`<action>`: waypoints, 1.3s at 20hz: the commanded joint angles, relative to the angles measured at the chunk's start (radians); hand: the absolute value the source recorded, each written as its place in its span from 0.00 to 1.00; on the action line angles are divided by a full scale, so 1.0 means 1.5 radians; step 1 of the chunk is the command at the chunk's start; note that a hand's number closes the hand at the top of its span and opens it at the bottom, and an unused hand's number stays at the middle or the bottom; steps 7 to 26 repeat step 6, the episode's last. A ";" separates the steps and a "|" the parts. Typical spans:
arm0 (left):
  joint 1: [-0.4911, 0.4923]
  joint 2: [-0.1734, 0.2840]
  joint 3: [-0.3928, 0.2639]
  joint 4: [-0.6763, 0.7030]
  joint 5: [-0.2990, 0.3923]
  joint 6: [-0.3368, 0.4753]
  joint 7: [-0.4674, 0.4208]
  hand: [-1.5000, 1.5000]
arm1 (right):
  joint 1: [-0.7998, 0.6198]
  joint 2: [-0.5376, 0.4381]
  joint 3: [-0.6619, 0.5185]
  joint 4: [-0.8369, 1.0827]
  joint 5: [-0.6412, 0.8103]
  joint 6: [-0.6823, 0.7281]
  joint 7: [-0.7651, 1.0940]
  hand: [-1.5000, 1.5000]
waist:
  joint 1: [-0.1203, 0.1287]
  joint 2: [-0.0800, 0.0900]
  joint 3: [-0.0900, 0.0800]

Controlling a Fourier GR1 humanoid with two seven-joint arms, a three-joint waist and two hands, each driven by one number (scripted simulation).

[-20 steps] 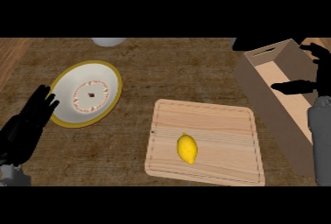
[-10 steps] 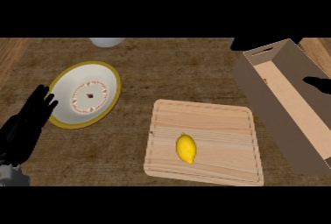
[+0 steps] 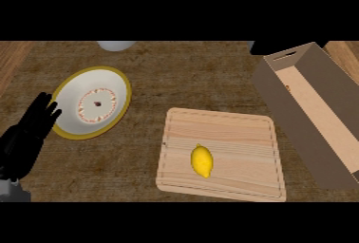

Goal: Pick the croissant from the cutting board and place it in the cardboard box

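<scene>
**One hand in view, yellow item on the board**

One hand (image 3: 28, 137), the left, shows at the left edge of the head view, fingers straight and pointing up, grasping nothing. It rests just beside the lower left rim of the plate (image 3: 73, 95), apart from the board. The right hand does not show at all.

The board (image 3: 242, 128) lies on the tabletop (image 3: 182, 80) right of centre, a pale wooden slab with a groove running round its edge. On it, a little below its middle, lies a small yellow oval thing (image 3: 203, 161), pointed at both ends; it looks more like a lemon than a croissant. Nothing touches it.

The box (image 3: 294, 114) stands to the right of the board, long and narrow, open at the top, running from the upper middle toward the lower right edge. Its near wall is close beside the board's right edge. A slot handle is cut in its far end wall. Its inside floor is pale, with a small speck on it that is too small to tell.

The plate is white with a yellow rim and a ring pattern at its centre. A pale round object (image 3: 116, 45) is cut off by the top edge, above the plate.
</scene>
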 commanded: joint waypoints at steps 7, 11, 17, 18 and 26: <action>-0.020 -0.007 -0.006 0.027 -0.008 -0.002 -0.016 0.50 | 0.066 -0.063 -0.017 0.060 -0.079 0.027 -0.084 0.00 | 0.004 0.001 0.000; -0.020 -0.007 -0.006 0.027 -0.008 -0.002 -0.016 0.50 | 0.066 -0.063 -0.017 0.060 -0.079 0.027 -0.084 0.00 | 0.004 0.001 0.000; -0.020 -0.007 -0.006 0.027 -0.008 -0.002 -0.016 0.50 | 0.066 -0.063 -0.017 0.060 -0.079 0.027 -0.084 0.00 | 0.004 0.001 0.000; -0.020 -0.007 -0.006 0.027 -0.008 -0.002 -0.016 0.50 | 0.066 -0.063 -0.017 0.060 -0.079 0.027 -0.084 0.00 | 0.004 0.001 0.000; -0.020 -0.007 -0.006 0.027 -0.008 -0.002 -0.016 0.50 | 0.066 -0.063 -0.017 0.060 -0.079 0.027 -0.084 0.00 | 0.004 0.001 0.000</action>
